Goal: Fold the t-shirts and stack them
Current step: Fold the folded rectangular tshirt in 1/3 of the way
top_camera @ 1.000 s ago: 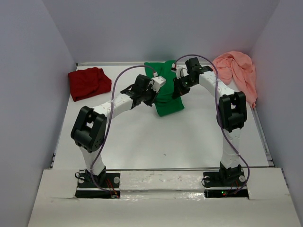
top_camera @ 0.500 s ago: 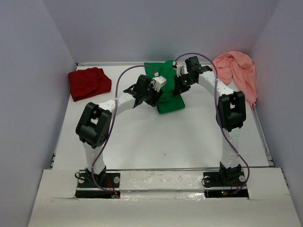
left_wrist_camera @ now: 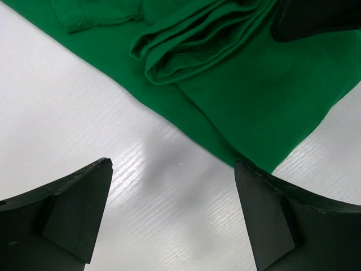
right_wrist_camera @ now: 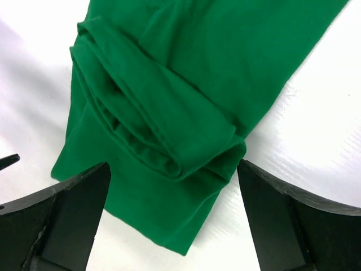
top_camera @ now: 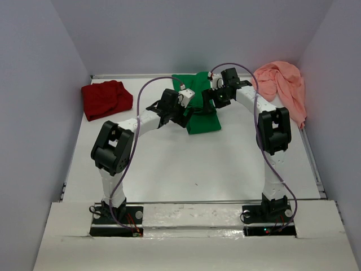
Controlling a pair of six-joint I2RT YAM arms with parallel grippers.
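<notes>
Green t-shirt [top_camera: 204, 121] lies part-folded toward the far edge of the table [top_camera: 169, 164], layers bunched along one side; how square, we can't quite tell. The left gripper [left_wrist_camera: 172, 165] hovers at its edge and the right gripper [right_wrist_camera: 173, 165] above it, jaws wide, empty. We'd lift straight up, not drag.

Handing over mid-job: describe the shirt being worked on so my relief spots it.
On the white table, look at the far middle where both arms reach. The green t-shirt lies there part-folded beneath the open left gripper and right gripper. Unlike the crumpled dark red shirt far left and salmon-pink shirt far right, it is bright green.
</notes>
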